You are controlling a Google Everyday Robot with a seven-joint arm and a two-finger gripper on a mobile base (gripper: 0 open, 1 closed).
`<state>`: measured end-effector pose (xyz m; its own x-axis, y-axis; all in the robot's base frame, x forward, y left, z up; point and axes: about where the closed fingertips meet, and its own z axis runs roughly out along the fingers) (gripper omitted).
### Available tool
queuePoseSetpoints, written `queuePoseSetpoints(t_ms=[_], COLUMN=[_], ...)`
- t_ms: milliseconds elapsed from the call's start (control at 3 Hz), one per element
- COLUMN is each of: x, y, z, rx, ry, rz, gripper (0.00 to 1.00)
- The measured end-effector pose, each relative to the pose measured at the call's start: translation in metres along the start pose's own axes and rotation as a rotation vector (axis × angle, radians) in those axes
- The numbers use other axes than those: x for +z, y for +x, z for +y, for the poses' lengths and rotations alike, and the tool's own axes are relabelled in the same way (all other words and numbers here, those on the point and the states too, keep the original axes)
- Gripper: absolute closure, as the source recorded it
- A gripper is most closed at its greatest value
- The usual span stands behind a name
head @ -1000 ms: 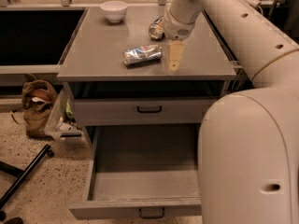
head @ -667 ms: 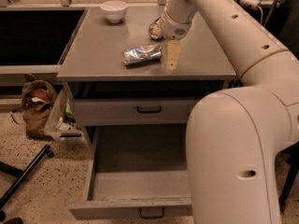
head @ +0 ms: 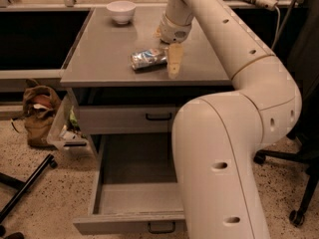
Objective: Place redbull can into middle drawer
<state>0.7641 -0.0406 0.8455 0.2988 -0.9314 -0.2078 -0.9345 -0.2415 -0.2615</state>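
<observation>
The redbull can (head: 148,59), silver and light blue, lies on its side on the grey counter (head: 99,54). My gripper (head: 174,59) points down at the counter just to the right of the can, close to it or touching it. The middle drawer (head: 132,195) is pulled open low in front, with a flat grey bottom and a dark bar handle (head: 160,228). My arm's thick lower link (head: 219,173) hides the drawer's right part.
A white bowl (head: 121,10) stands at the counter's back. A shut grey drawer front with a black handle (head: 158,116) is above the open drawer. A brown bag (head: 40,111) and black stand legs (head: 25,188) are on the left floor. A chair base (head: 299,183) is at the right.
My gripper has shifted slightly left, closer to the can. The arm's thick lower link has swung left across the drawer. The can has not moved.
</observation>
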Motion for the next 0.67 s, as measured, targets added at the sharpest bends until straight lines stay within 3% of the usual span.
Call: queuePoseSetpoints(t_ms=[333, 667], x=[0.0001, 0.0001], y=[0.0000, 0.0000], z=[-0.0005, -0.0005], rx=[0.000, 0.000], ry=[0.001, 0.001], rz=[0.000, 0.000], gripper=[0.00, 0.19])
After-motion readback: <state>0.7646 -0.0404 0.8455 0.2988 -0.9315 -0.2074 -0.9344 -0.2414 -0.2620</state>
